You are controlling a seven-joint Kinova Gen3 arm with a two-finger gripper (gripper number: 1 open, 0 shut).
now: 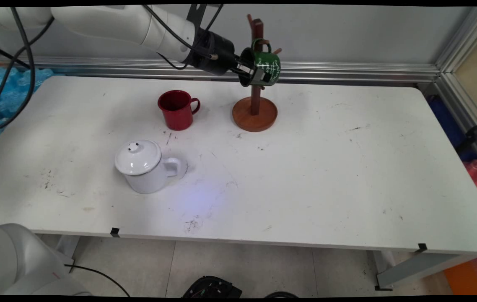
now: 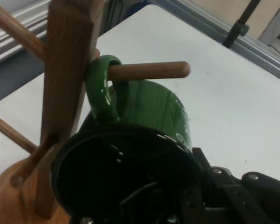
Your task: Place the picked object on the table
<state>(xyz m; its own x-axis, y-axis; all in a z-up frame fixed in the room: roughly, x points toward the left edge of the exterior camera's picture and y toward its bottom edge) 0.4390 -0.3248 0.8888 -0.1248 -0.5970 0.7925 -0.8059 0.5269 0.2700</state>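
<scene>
Gripping the rim of a green enamel mug, the end effector is closed on it, one finger lying against the outer wall and the other reaching into the dark interior, as the hand view shows at its lower right. The mug is tipped on its side with its mouth facing the arm, high above the counter. Its handle is looped over a wooden peg of the mug tree, close against the tree's upright post, with the peg's rounded end sticking out past the handle. White markings show on the mug's green wall.

The mug tree stands on a round wooden base toward the back of the counter, and other pegs branch from the post above and below the hung mug. Left of the tree's base, and apart from it, a red mug stands upright with its handle turned toward the tree. Nearer the front edge than the red mug, and farther left of the tree, a white enamel pot stands with its lid on, a small knob on top, its handle pointing right.
</scene>
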